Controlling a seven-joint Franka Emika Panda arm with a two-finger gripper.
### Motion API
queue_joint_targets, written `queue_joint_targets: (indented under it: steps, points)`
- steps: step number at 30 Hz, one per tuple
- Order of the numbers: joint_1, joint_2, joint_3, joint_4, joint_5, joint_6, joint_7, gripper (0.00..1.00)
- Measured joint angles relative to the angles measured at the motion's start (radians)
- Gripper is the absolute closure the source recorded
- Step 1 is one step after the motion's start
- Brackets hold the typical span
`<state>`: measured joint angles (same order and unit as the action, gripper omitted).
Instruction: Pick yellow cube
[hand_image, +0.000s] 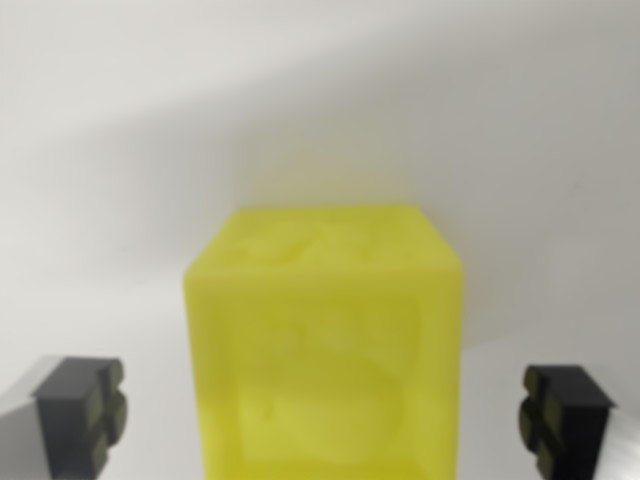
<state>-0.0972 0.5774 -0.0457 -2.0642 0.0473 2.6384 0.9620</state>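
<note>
A yellow cube (325, 345) fills the lower middle of the wrist view, close and slightly blurred, resting on a white surface. My gripper (325, 420) is open, and the cube stands between its two dark fingertips. One fingertip (82, 415) shows at the wrist view's lower left, the other (562, 415) at the lower right. A clear gap of white surface separates each fingertip from the cube's sides. The cube's bottom is cut off by the frame's lower edge.
A plain white surface (320, 110) stretches behind and beside the cube, with a soft grey shadow above the cube's top edge.
</note>
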Motion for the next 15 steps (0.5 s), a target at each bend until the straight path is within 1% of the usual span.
queue_joint_targets:
  steps: [15]
  points:
    - [0.000, 0.081, 0.000, 0.025, 0.015, 0.056, -0.007, 0.00]
